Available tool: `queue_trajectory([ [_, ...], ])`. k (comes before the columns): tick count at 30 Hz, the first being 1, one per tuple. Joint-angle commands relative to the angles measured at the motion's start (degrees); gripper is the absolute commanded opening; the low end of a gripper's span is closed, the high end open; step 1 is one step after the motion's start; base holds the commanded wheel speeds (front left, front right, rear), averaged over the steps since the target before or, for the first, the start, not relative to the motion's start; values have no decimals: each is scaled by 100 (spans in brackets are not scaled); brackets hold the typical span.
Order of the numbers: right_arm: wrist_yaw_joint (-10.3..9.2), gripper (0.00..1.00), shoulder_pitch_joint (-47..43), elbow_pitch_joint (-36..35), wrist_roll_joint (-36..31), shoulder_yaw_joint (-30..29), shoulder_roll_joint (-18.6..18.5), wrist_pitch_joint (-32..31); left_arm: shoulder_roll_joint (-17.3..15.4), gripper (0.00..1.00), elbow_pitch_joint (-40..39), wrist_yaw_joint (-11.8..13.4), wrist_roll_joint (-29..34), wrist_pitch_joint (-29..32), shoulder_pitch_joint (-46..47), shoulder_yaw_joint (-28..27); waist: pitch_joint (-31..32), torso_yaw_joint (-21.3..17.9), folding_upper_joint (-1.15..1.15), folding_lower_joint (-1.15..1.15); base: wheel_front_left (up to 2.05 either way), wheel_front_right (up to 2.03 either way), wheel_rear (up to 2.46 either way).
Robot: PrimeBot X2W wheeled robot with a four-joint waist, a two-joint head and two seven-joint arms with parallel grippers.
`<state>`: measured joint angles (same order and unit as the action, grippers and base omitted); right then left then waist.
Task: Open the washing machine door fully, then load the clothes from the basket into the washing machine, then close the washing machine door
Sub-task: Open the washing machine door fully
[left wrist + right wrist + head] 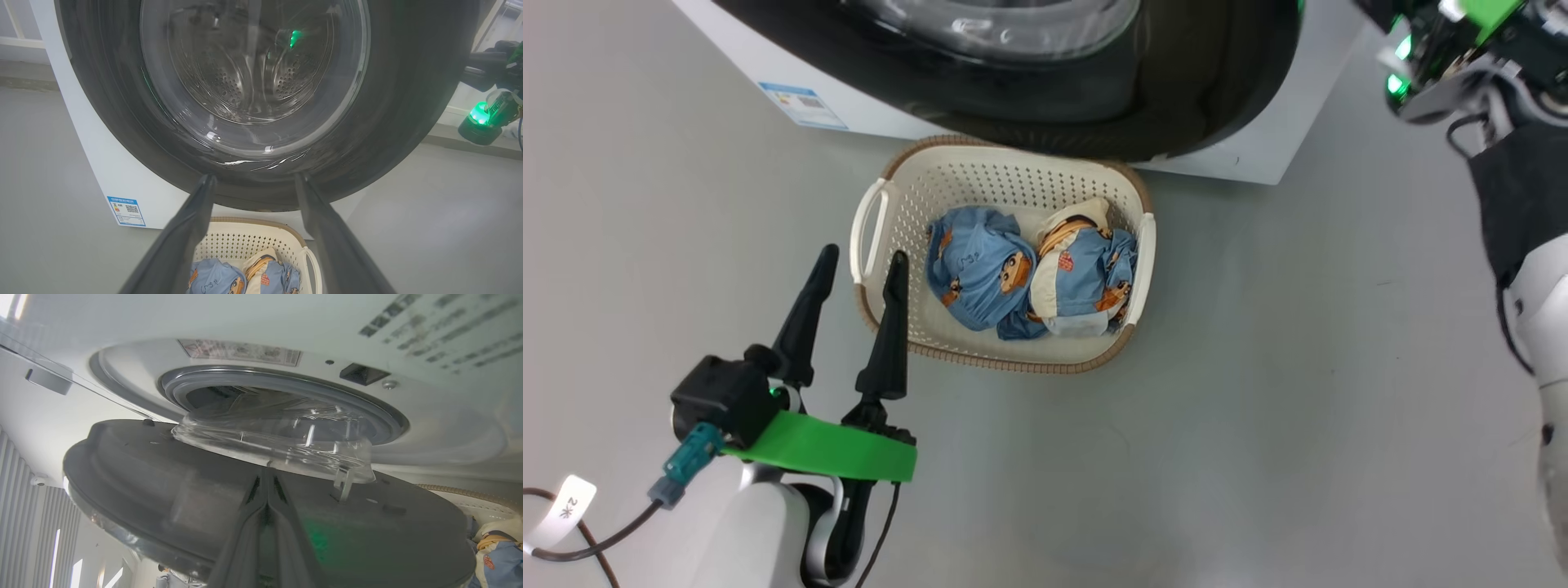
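Below the ajar door (1201, 98), the basket (1005, 364) runs left-to-right; left fingers (890, 327) splayed empty, right fingers (245, 539) pressed together.

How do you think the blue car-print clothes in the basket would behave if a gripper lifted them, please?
The clothes are probably floppy: they lie crumpled in two soft bundles, so they likely drape and unfold when lifted. They look light, being thin fabric. The bundles touch in the basket, so pulling one may drag the other.
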<state>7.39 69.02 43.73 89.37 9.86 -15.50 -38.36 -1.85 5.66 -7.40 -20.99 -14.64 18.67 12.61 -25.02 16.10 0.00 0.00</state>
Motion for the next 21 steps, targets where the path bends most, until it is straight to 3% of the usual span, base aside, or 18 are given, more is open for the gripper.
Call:
queue_trajectory([
  [1, 10, 0, -199, -233, 9, 132, 278, -119, -152, 100, -88, -9, 49, -36, -88, -201, 108, -74, 0, 0, 0, 0, 0],
  [21, 10, 0, -1538, -1454, 100, 602, 743, -501, -266, 100, -2, -9, 137, -36, -427, -284, 667, -298, 0, 0, 0, 0, 0],
])
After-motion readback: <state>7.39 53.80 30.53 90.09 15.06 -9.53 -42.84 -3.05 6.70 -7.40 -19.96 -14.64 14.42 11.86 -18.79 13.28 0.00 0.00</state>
